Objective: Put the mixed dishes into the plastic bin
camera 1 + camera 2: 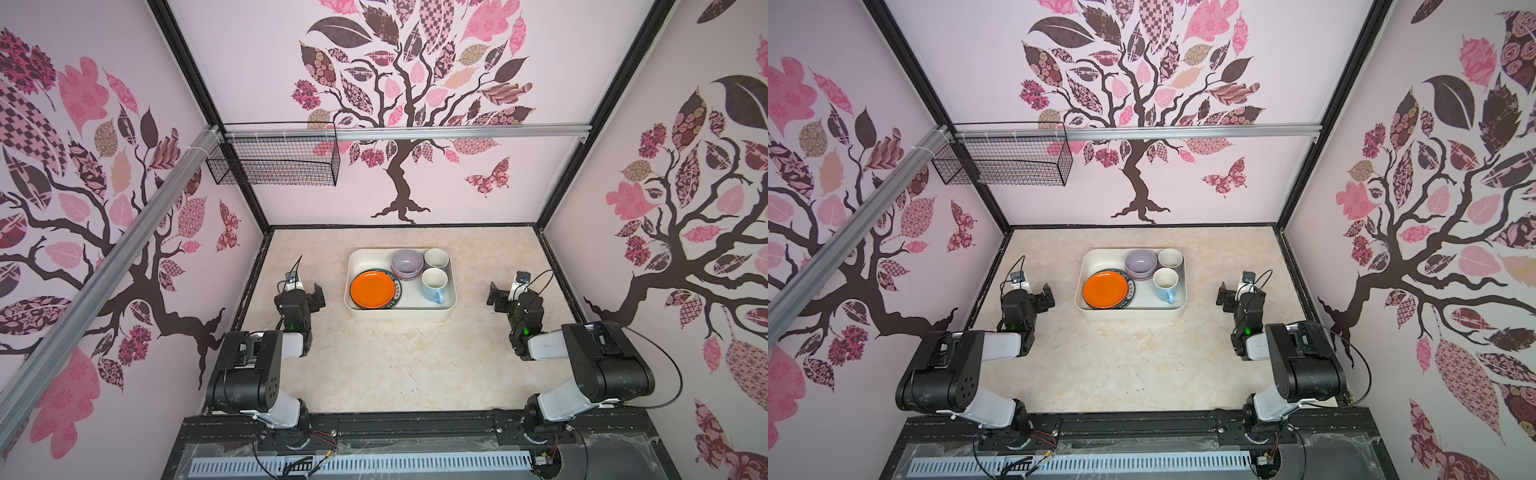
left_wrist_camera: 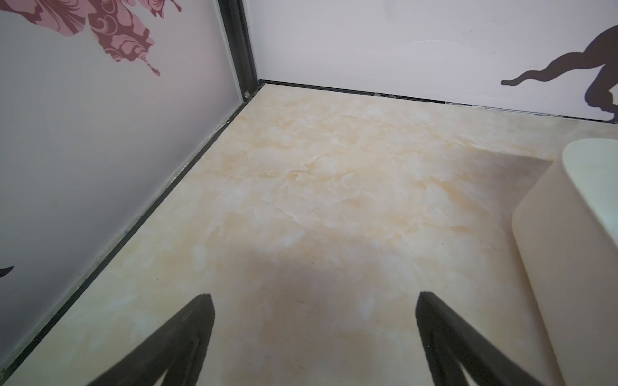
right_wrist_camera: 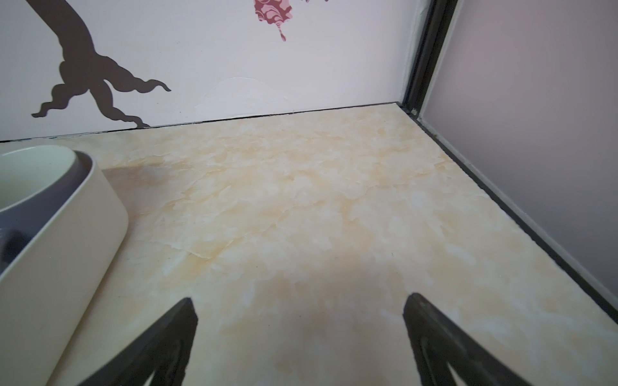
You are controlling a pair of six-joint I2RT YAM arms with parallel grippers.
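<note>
plastic bin (image 1: 401, 313) — mid-table toward the far side, between both grippers, touching neither. left gripper (image 2: 314, 297) at its left, right gripper (image 3: 301, 297) at its right; both spread wide, nothing between the fingers. contents: orange plate (image 1: 372, 289) atop a stack, bowl (image 1: 407, 262), lavender mug (image 1: 436, 258), light-blue mug (image 1: 434, 286). lower plates show only rims — patterns unreadable.
</note>
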